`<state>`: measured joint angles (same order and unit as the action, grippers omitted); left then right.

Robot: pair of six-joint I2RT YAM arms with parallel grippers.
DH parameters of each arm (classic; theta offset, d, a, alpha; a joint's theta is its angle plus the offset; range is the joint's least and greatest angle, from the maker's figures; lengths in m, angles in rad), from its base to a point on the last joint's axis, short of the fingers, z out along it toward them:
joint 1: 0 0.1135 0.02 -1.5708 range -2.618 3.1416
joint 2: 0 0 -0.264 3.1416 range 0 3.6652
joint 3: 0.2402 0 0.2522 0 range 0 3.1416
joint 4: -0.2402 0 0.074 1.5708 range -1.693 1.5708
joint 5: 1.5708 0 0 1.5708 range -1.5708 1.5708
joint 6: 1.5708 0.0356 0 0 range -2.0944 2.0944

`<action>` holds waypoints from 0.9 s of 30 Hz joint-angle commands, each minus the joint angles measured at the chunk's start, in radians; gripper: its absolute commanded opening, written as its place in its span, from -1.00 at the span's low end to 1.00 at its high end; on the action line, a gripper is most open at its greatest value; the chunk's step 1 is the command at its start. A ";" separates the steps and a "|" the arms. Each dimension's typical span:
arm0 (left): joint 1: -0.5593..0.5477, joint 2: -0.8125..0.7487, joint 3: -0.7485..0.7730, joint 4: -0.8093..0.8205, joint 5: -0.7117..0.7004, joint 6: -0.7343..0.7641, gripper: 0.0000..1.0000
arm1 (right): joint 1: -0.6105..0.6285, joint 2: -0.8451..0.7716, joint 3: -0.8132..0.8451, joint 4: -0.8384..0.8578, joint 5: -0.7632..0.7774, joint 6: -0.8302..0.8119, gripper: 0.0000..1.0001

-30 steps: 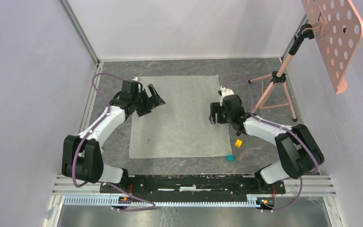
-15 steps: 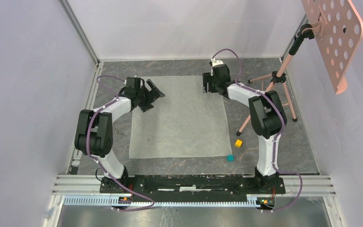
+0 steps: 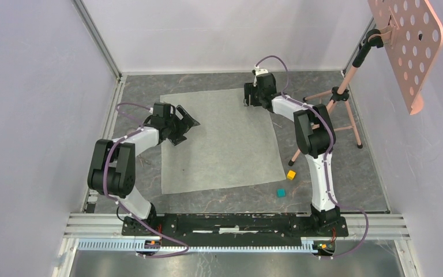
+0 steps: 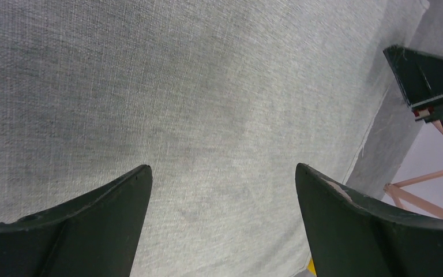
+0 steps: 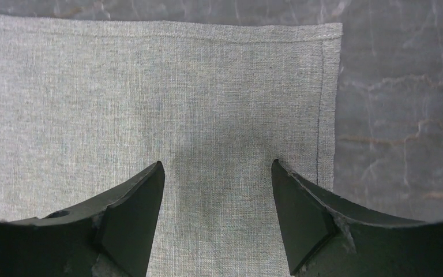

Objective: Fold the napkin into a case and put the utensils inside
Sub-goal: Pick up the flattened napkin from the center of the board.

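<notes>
The grey-green napkin [image 3: 222, 141] lies flat and slightly turned on the dark marbled table. My left gripper [image 3: 186, 124] is open and empty, low over the napkin's left part; the cloth fills the left wrist view [image 4: 207, 86] between the spread fingers [image 4: 222, 167]. My right gripper [image 3: 248, 95] is open and empty over the napkin's far right corner. In the right wrist view it [image 5: 216, 163] hovers over the cloth [image 5: 150, 86], with the hemmed corner just ahead to the right. The spoon and fork are out of view.
A yellow cube [image 3: 291, 174] and a teal cube [image 3: 280, 193] lie off the napkin's near right corner. A pink tripod [image 3: 337, 107] holding a perforated board [image 3: 406, 40] stands at the right. White walls enclose the table [image 3: 291, 192].
My right arm has swung from the napkin's right edge out to its far right corner. The napkin has shifted and turned slightly. The left gripper has moved a little nearer.
</notes>
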<state>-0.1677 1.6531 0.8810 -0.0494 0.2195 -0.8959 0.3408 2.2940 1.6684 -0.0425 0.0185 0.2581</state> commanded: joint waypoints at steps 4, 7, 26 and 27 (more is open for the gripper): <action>0.000 -0.109 -0.027 -0.041 -0.020 0.034 1.00 | -0.023 0.117 0.163 -0.033 -0.057 -0.074 0.52; -0.003 -0.179 -0.046 -0.089 -0.025 0.077 1.00 | -0.021 0.092 0.203 -0.078 -0.098 -0.082 0.62; -0.179 -0.453 -0.219 -0.269 -0.093 0.129 1.00 | 0.089 -0.758 -0.767 -0.046 -0.115 0.031 0.80; -0.177 -0.448 -0.227 -0.255 -0.106 0.120 1.00 | 0.089 -0.771 -0.776 -0.070 -0.116 0.019 0.79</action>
<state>-0.3546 1.2015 0.6804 -0.3073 0.1909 -0.7605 0.4404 1.5539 0.9733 -0.0994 -0.0956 0.2584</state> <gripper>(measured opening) 0.996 0.904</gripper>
